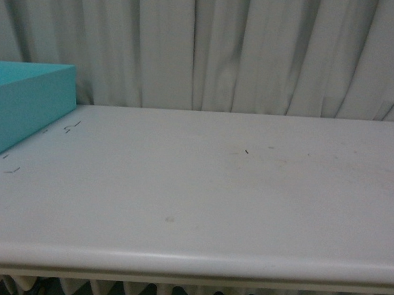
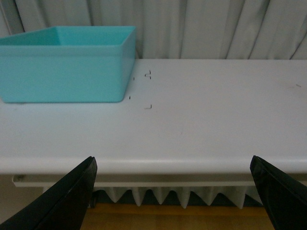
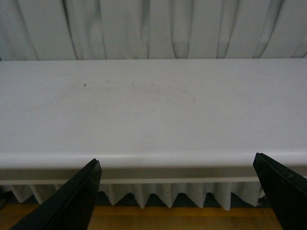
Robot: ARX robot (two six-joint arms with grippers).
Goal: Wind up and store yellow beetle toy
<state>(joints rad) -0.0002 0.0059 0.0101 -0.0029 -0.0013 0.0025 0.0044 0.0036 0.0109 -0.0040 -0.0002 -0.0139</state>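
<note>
Your left gripper (image 2: 175, 191) hangs with jaws spread wide before the white table (image 2: 216, 124); a teal bin (image 2: 64, 67) sits on it near small dark marks (image 2: 147, 91).

Dim, flat, cool-toned light covers the white table (image 1: 202, 187) in all three views, casting almost no shadows; a faint sheen lines its rounded front edge, and focus is soft throughout.
</note>
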